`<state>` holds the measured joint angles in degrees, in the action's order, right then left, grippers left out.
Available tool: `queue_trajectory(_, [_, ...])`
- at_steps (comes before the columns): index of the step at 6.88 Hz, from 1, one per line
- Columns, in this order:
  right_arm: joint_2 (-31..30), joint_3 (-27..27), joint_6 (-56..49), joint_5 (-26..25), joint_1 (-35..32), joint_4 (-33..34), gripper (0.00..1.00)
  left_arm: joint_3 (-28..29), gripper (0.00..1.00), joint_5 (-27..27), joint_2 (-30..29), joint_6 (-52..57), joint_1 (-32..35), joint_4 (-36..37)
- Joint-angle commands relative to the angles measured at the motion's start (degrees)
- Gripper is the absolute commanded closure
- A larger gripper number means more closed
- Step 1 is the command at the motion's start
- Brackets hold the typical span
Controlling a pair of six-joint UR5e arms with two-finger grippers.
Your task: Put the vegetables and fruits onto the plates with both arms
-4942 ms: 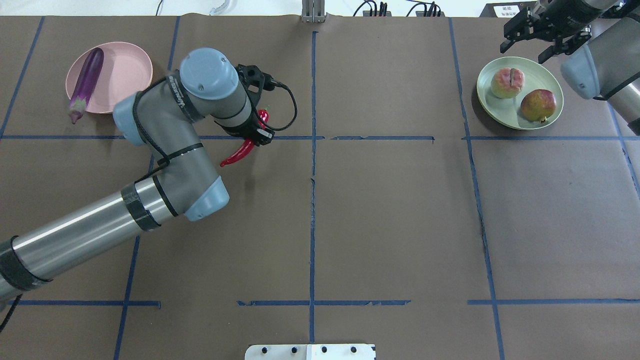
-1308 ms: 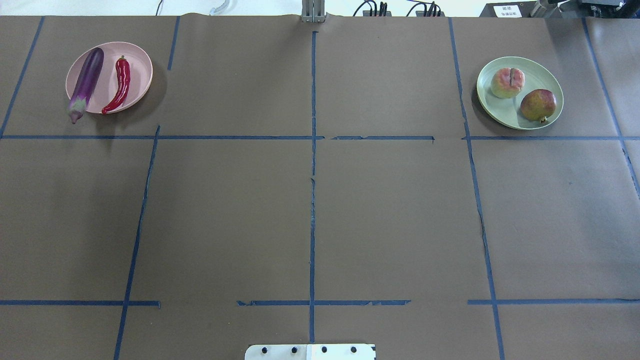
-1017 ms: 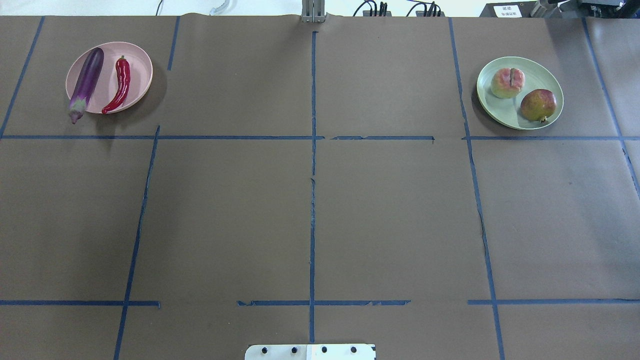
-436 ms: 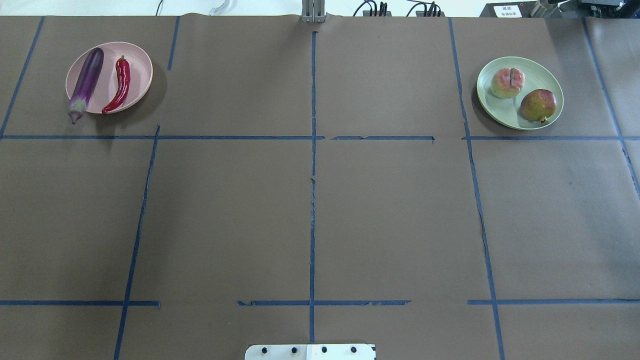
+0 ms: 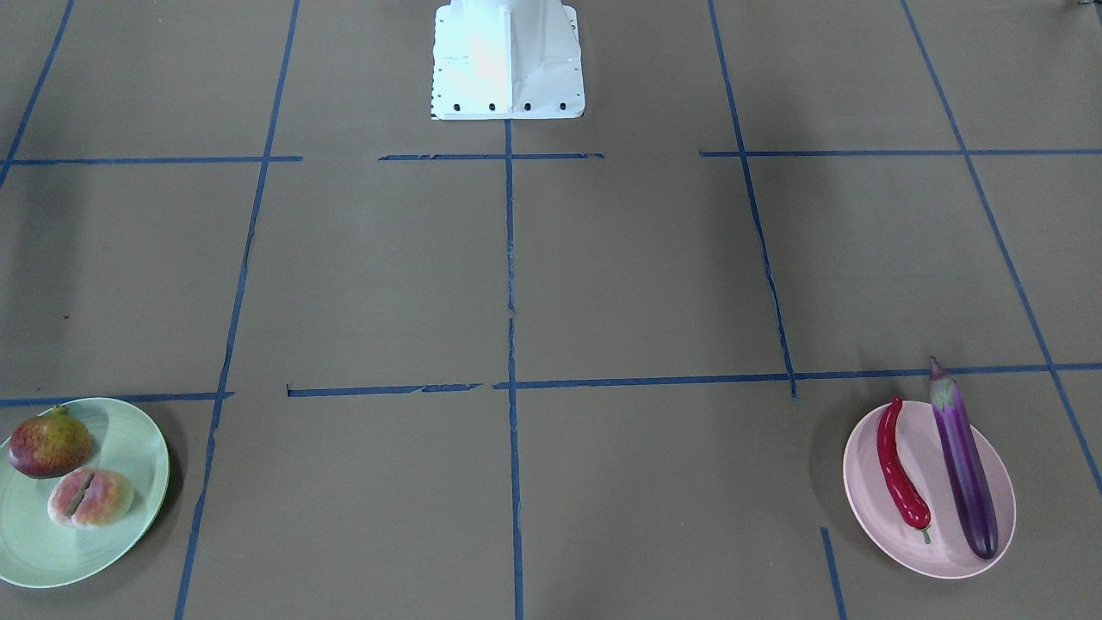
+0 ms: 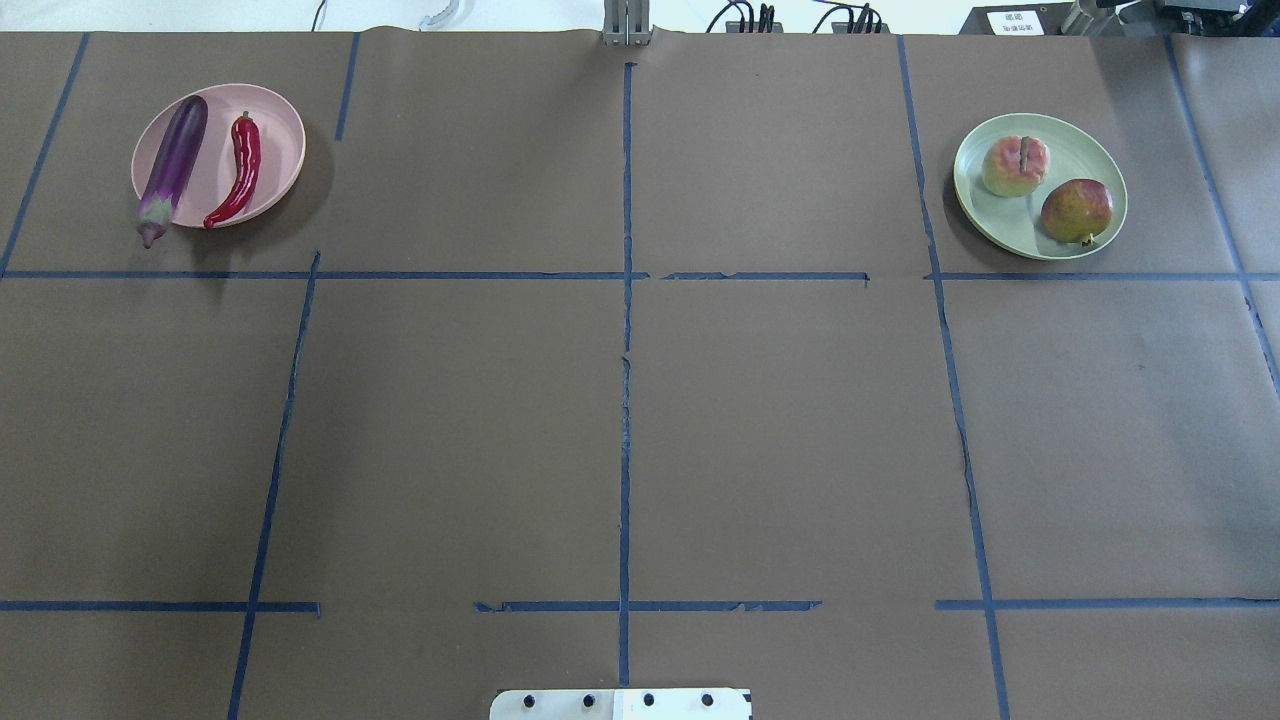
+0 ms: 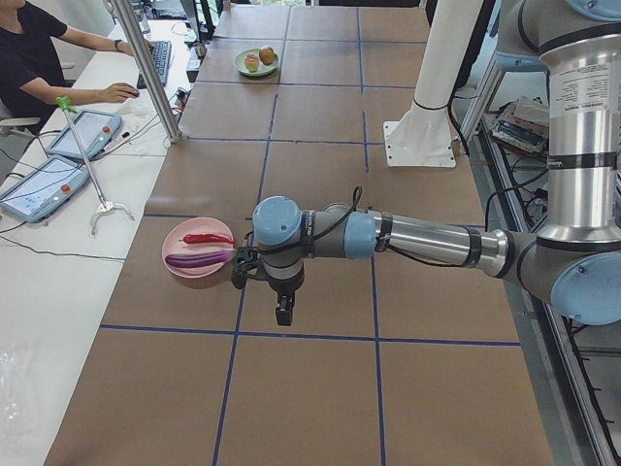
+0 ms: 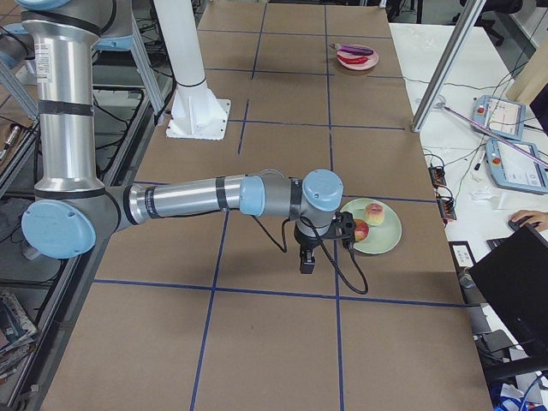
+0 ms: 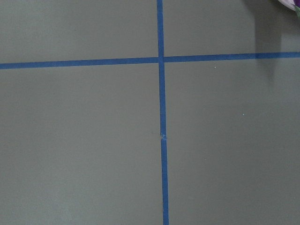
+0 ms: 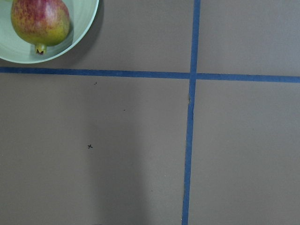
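Brown table (image 6: 780,420) with blue tape lines (image 6: 625,400) carries pink plate (image 6: 280,150) and green plate (image 6: 1015,228).

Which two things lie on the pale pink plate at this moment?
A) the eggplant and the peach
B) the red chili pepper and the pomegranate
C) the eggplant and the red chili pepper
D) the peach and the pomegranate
C: the eggplant and the red chili pepper lie side by side on the pink plate, while the peach and the pomegranate sit on the green plate.
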<state>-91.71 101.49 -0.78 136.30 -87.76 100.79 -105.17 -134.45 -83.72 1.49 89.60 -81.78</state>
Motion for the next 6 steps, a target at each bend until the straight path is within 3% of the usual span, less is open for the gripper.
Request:
queue_trajectory(1, [-0.66, 0.2, -0.01, -0.07, 0.14, -0.24, 0.0, 0.4, 0.0, 0.41, 0.65, 0.18, -0.12, -0.31])
queue_trajectory(6, [-0.66, 0.11, -0.18, -0.07, 0.22, -0.42, 0.0, -0.91, 0.0, 0.24, 0.75, 0.01, -0.48, 0.57])
